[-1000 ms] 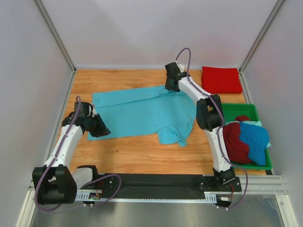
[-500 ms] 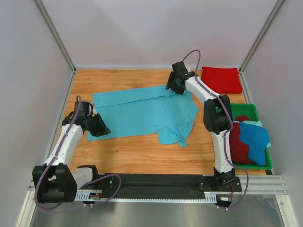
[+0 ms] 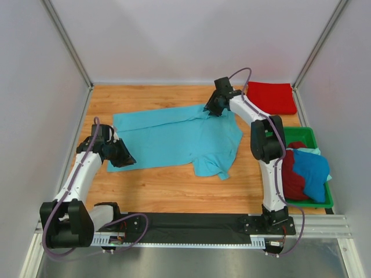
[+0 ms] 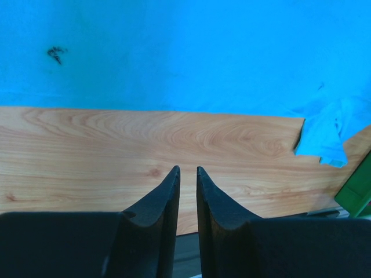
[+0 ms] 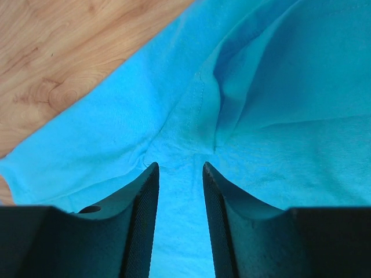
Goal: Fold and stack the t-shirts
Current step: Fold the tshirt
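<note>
At the table's (image 3: 162, 185) left, the left gripper (image 4: 186, 169) hovers over the turquoise t-shirt's near left corner, jaws a sliver apart and empty. One turquoise t-shirt (image 3: 174, 139) lies spread mid-table. The right gripper (image 5: 179, 168) sits on its far edge, jaws parted astride a seam. Rightward are one folded red t-shirt (image 3: 271, 97) (far corner) and one green tray (image 3: 301, 132) heaped with a dark red t-shirt (image 3: 288, 171) and a blue t-shirt (image 3: 313, 171).

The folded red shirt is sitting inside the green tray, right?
Not quite. The folded red shirt is lying on the wooden table, in the far right corner just behind the green tray, not inside it. The top view shows this. What sits in the tray is a bunched dark red shirt and a blue shirt.
</note>
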Controlling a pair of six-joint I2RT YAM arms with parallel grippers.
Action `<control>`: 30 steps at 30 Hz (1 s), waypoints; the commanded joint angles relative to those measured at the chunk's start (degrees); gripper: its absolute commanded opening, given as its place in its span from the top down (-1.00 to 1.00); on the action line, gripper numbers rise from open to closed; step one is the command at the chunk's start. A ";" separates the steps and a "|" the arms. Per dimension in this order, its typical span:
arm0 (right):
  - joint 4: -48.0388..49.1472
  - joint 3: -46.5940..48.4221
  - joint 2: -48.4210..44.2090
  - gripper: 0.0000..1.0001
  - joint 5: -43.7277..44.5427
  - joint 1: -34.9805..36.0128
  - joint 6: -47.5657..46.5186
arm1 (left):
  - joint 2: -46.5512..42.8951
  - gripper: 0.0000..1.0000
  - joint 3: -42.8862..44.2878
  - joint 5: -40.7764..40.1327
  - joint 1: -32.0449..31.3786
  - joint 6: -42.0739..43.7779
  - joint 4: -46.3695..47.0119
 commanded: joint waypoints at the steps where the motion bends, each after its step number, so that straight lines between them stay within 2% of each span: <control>1: 2.45 -0.99 0.28 0.25 -0.39 0.07 1.47 | 0.59 0.53 0.47 0.92 -0.06 1.04 1.40; 14: 5.08 -2.57 3.09 0.19 -0.38 -0.11 -0.55 | 1.21 0.56 0.82 0.75 0.02 1.39 1.32; 21: 4.91 -0.12 5.29 0.16 -0.12 -0.46 -1.43 | 1.12 0.51 0.91 0.66 0.02 1.39 1.05; 30: 3.68 2.52 6.43 0.24 -0.56 -0.64 -2.05 | 1.47 0.49 0.73 0.49 0.11 1.39 1.23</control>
